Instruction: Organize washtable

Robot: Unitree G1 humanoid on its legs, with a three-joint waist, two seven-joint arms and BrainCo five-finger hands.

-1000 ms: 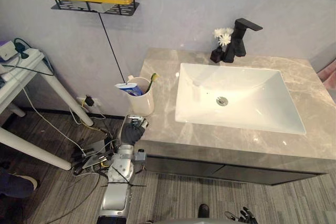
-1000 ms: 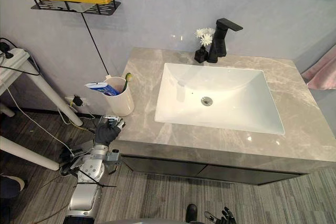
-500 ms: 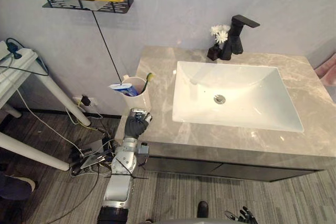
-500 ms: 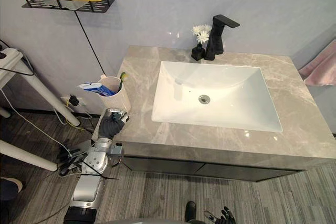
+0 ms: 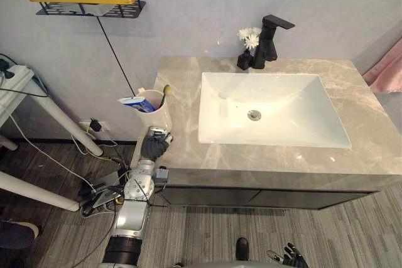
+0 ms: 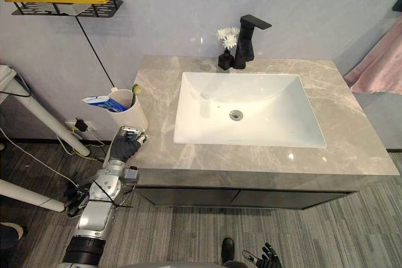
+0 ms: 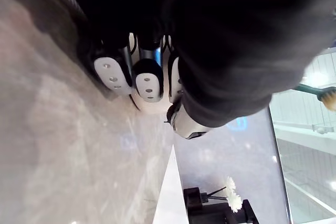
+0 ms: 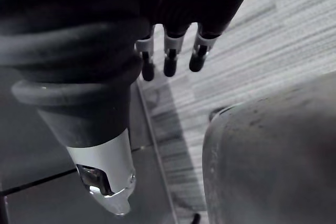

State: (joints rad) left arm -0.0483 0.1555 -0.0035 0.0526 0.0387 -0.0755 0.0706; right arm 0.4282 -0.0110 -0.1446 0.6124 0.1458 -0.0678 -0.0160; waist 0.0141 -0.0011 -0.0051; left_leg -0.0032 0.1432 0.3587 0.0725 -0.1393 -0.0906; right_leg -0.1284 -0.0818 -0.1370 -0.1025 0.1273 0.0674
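Left robot hand (image 5: 154, 147) nearer cup (image 5: 156, 115), fingers curled

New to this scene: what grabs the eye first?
The white sink set in the grey counter, black faucet and white flowers behind it. Then the white cup at the counter's left edge, holding toothpaste and a toothbrush, with the left hand just in front of it.
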